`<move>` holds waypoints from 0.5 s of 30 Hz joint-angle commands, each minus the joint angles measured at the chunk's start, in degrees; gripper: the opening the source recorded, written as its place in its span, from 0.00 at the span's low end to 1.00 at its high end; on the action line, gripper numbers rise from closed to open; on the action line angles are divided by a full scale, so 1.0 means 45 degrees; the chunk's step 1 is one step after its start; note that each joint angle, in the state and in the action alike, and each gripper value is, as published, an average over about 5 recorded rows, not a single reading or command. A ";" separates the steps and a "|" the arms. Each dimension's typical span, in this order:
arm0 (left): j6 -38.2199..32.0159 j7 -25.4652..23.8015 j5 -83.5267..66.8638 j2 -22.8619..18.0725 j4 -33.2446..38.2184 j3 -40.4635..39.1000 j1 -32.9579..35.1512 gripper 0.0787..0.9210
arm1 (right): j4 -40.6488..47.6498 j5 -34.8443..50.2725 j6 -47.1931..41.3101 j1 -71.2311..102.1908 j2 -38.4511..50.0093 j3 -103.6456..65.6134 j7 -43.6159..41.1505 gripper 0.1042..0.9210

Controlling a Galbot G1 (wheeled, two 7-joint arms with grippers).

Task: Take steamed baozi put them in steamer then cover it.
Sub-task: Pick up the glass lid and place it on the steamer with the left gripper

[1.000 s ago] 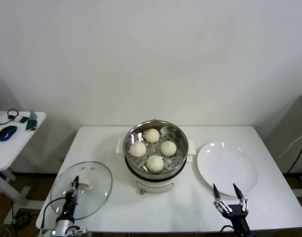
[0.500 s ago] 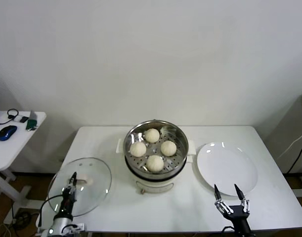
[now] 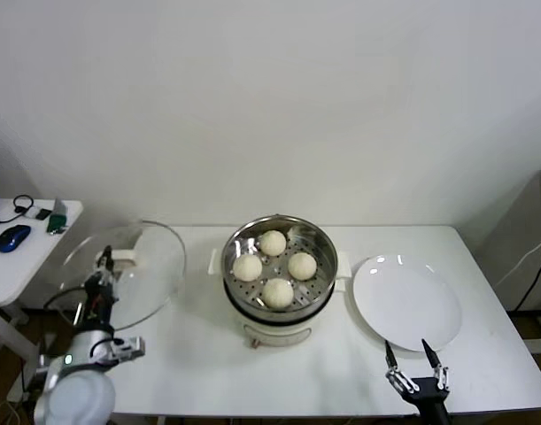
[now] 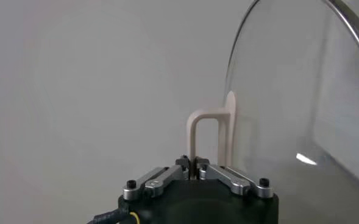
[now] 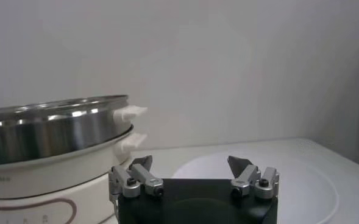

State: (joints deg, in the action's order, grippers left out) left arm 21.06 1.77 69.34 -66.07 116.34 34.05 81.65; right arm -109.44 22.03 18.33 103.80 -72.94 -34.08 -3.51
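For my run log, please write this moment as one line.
left gripper: shut on lid handle, lid lifted and tilted, left of steamer | right gripper: open, idle near plate | buns: four in steamer

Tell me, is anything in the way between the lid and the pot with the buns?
Nothing visible is. The left gripper holds the lid by its handle, up off the table and left of the pot. The space between them looks free. The four buns sit below the rim.

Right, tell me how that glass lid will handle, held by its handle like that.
The glass lid, pinched by the left gripper at its narrow handle, may swing. It looks rigid, probably fragile if knocked. Tilted, it could slip.
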 commanded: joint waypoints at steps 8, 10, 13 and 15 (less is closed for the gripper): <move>0.4913 -0.3437 0.1611 -0.0161 0.1866 -0.6595 -0.3845 0.07 | 0.0614 -0.0339 0.0676 -0.0277 -0.0140 0.0216 -0.0005 0.88; 0.5000 -0.3807 0.2362 -0.0747 0.1515 -0.7360 -0.4204 0.07 | 0.0805 -0.0397 0.0783 -0.0395 -0.0138 0.0264 -0.0004 0.88; 0.5049 -0.4182 0.3232 -0.1712 0.0835 -0.8202 -0.4628 0.07 | 0.1043 -0.0447 0.0891 -0.0565 -0.0146 0.0311 -0.0007 0.88; 0.5018 -0.4335 0.3730 -0.2398 0.0379 -0.8589 -0.4832 0.07 | 0.1172 -0.0438 0.0971 -0.0651 -0.0126 0.0315 -0.0009 0.88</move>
State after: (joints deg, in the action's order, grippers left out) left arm 37.88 -10.07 74.39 -66.08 122.02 12.80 68.74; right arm -106.64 20.43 21.23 102.15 -73.48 -32.81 -3.56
